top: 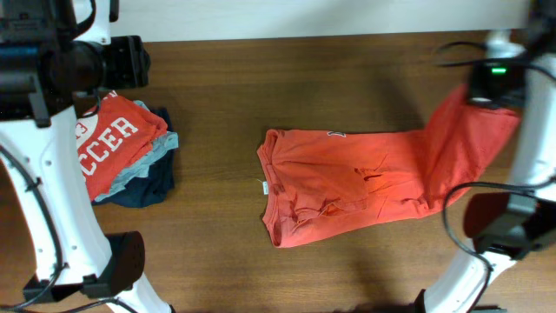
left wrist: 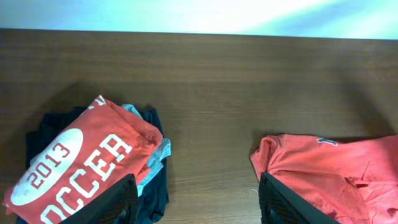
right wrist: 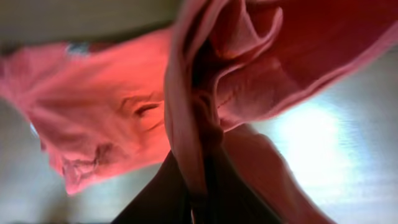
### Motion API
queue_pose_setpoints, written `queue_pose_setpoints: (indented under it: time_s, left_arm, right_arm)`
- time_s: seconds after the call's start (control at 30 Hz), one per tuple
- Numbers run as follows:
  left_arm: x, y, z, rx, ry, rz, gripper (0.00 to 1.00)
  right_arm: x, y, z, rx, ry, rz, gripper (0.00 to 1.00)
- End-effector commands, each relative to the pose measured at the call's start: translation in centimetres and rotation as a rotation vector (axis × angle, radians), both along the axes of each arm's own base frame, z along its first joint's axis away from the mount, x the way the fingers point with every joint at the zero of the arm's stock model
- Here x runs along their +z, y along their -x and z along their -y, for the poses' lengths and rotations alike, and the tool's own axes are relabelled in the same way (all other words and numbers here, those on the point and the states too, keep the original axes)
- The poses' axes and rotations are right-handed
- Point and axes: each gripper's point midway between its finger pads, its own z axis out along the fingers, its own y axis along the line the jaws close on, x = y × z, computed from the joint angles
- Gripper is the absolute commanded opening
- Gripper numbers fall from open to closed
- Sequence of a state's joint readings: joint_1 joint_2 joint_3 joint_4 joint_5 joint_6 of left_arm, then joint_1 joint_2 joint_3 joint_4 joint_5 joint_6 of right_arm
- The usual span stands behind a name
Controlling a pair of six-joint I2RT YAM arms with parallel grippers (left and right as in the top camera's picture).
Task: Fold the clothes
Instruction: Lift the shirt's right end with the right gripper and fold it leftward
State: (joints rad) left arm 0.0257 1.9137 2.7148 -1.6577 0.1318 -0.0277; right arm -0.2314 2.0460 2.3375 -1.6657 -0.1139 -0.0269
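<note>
Your right claw [right wrist: 198,193] is clamped on the raised right end of the orange shirt [top: 347,187]. The rest lies rumpled mid-tabletop [top: 217,96]. Your left claw [left wrist: 198,206] hangs apart, empty. By the look of it, one lengthwise fold is already made.

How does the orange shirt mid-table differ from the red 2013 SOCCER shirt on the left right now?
The orange T-shirt lies folded lengthwise but rumpled; the red shirt sits folded atop a grey-and-navy pile. One end of the orange T-shirt hangs from the right gripper; the red shirt is untouched. The orange T-shirt shows only a bit of white print at its back edge; the red shirt shows white lettering. Both are reddish.
</note>
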Motion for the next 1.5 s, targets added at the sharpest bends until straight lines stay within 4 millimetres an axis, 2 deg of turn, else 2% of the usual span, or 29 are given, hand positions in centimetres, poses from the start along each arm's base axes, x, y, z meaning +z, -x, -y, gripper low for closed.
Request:
queue_pose_setpoints:
  time_s: [0.0, 0.2, 0.27, 0.47, 0.6, 0.77, 1.0, 1.13, 1.4, 1.43, 1.47]
  left_arm:
    - [1.4, 1.1, 0.1, -0.020, -0.008, 0.036, 0.62]
    - [1.3, 1.3, 0.0, -0.016, -0.012, 0.028, 0.62]
    - [1.3, 1.3, 0.0, -0.016, -0.012, 0.028, 0.62]
    - [1.3, 1.3, 0.0, -0.016, -0.012, 0.028, 0.62]
    - [1.3, 1.3, 0.0, -0.016, -0.012, 0.029, 0.62]
    - [1.3, 1.3, 0.0, -0.016, -0.012, 0.029, 0.62]
    - [1.3, 1.3, 0.0, -0.016, -0.012, 0.029, 0.62]
    - [1.3, 1.3, 0.0, -0.016, -0.012, 0.028, 0.62]
    - [1.3, 1.3, 0.0, -0.016, -0.012, 0.028, 0.62]
    - [1.3, 1.3, 0.0, -0.016, -0.012, 0.028, 0.62]
    - [1.3, 1.3, 0.0, -0.016, -0.012, 0.028, 0.62]
  right_arm:
    - [-1.7, 0.4, -5.5, 0.129, 0.048, -0.074, 0.04]
    - [-5.2, 2.0, -14.5, 0.329, 0.051, -0.168, 0.04]
    - [-7.1, 2.6, -17.7, 0.377, 0.057, -0.187, 0.04]
    - [-11.4, 4.8, -23.2, 0.437, 0.069, -0.228, 0.04]
    - [-12.6, 6.4, -26.4, 0.493, 0.066, -0.231, 0.04]
    - [-12.6, 7.6, -28.3, 0.492, 0.068, -0.236, 0.04]
    - [-12.5, 9.0, -28.4, 0.456, 0.051, -0.291, 0.04]
    - [-12.4, 9.5, -29.7, 0.463, -0.023, -0.307, 0.04]
    - [-12.4, 8.8, -31.4, 0.421, -0.076, -0.267, 0.04]
    - [-12.3, 8.8, -31.6, 0.419, -0.081, -0.265, 0.07]
    - [-12.3, 8.9, -31.7, 0.414, -0.082, -0.265, 0.18]
